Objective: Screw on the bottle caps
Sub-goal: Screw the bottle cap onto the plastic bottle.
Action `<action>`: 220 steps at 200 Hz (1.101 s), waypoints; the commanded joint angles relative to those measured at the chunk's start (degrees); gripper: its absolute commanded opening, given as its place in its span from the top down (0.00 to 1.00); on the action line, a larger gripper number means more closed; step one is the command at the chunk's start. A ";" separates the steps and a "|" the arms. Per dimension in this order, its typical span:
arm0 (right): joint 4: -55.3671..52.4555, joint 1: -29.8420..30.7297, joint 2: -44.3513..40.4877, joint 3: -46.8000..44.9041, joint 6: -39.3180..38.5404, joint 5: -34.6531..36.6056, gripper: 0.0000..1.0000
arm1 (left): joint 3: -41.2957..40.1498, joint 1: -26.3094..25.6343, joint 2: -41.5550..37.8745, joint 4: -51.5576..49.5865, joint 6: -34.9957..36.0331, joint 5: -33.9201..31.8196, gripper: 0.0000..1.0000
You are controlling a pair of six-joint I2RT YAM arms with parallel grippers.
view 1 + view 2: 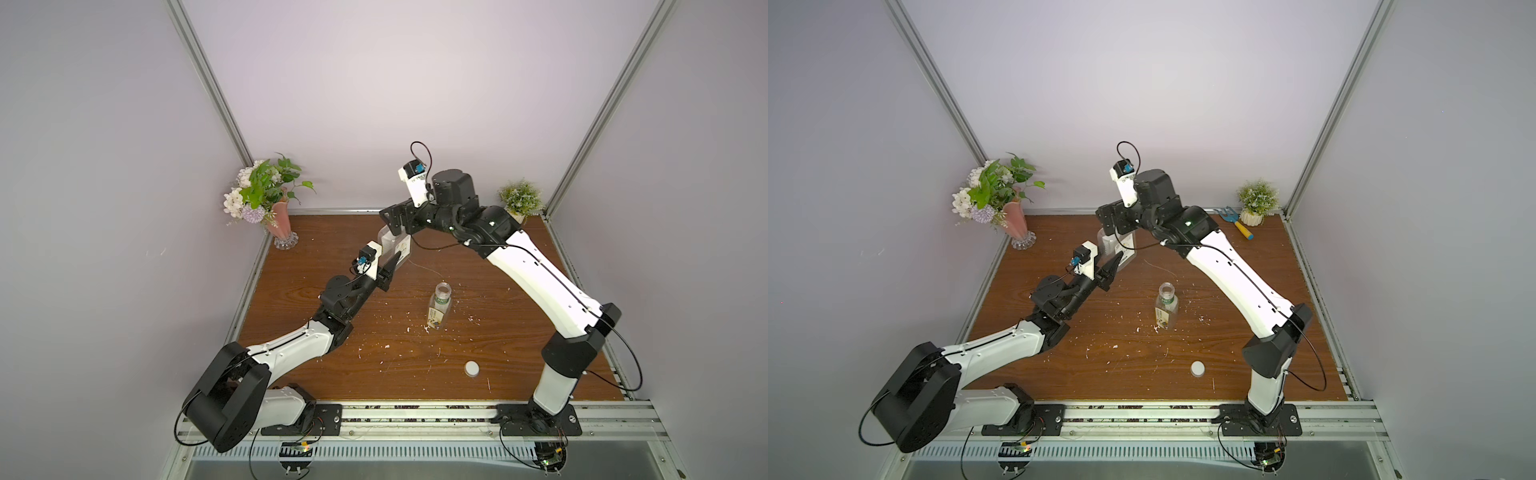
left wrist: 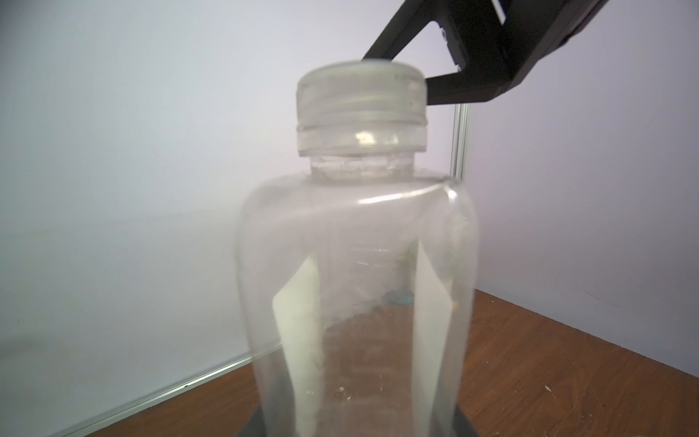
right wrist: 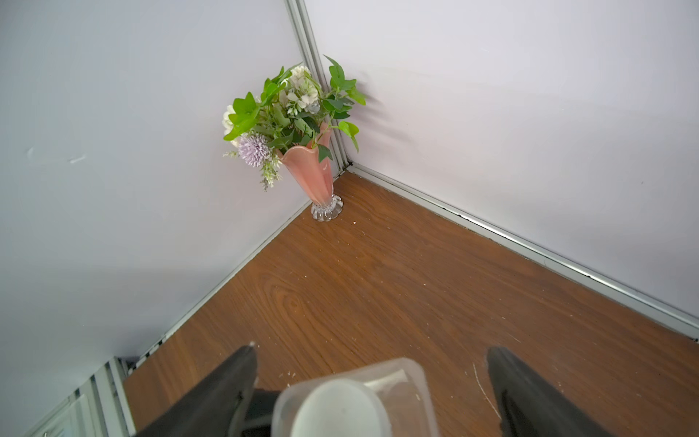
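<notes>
wooden table [image 1: 519, 353]; left hand [image 1: 394, 261] grips square bottle [image 2: 351, 265]; right hand [image 3: 370, 355] wide around its cap [image 3: 340, 408]

Cap [image 1: 471, 368] white; vase [image 1: 279, 224] pink — table [image 1: 395, 386] wood-grained.

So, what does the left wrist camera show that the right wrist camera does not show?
Only the left wrist view shows the square bottle from the side: its clear body and the neck under the cap. Only the right wrist view shows the pink flower vase in the corner, and the cap's top from above. Both show the cap sitting on the bottle and the wooden table; only the right wrist view shows the right end effector open, with its fingers spread around the cap.
</notes>
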 commanded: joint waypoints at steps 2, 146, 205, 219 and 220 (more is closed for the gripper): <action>8.69 -4.61 -5.65 -7.47 -6.14 -18.00 0.03 | 2.55 -0.53 0.48 1.73 -0.50 4.05 1.00; 28.20 -13.41 -12.05 -27.39 -8.16 -49.68 0.24 | 5.78 0.19 1.96 -2.84 -1.42 11.94 1.00; 24.48 -11.43 -11.91 -25.93 -11.89 -46.10 0.48 | 6.33 0.42 2.20 -3.50 -1.79 12.36 1.00; 23.75 -10.83 -11.72 -25.62 -12.54 -44.68 0.55 | 6.47 0.41 2.27 -3.58 -1.86 12.34 1.00; 23.73 -10.77 -11.67 -25.63 -12.61 -44.57 0.56 | 6.43 0.41 2.23 -3.54 -1.82 12.33 1.00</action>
